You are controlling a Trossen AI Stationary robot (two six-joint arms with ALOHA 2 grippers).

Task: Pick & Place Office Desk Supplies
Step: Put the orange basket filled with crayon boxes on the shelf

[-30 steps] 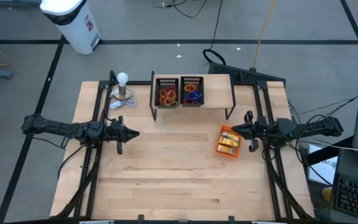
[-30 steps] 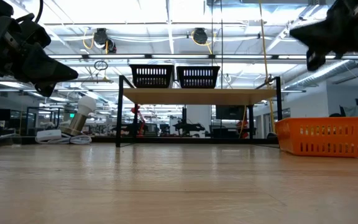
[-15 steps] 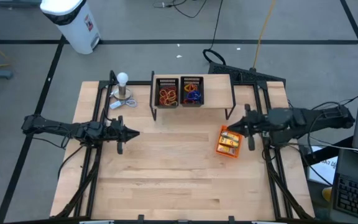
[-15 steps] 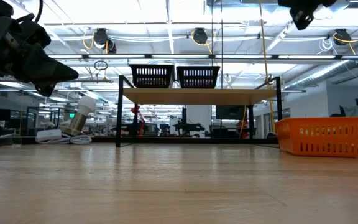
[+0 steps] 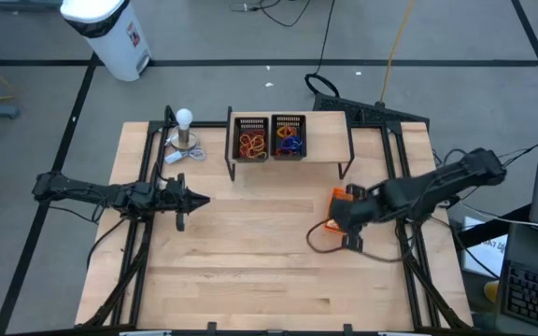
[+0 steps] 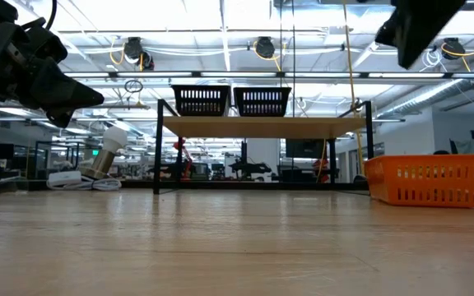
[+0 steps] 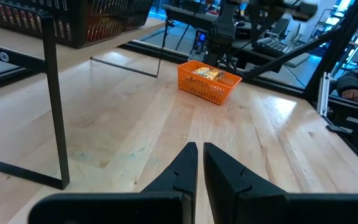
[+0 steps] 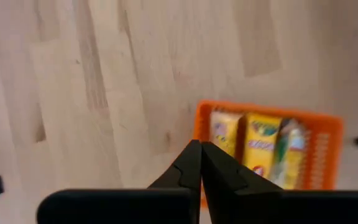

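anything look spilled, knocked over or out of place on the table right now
Nothing stands out. The two black mesh bins sit side by side on the raised shelf with their contents inside, the orange bin stands upright on the table holding its yellow packets, and the white bulb-shaped object stands at the back left.

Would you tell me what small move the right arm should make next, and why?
Probably open the right pincer and lower it toward the yellow packets in the orange bin: it hangs shut above the bin and holds nothing. The left pincer waits over the table's left side.
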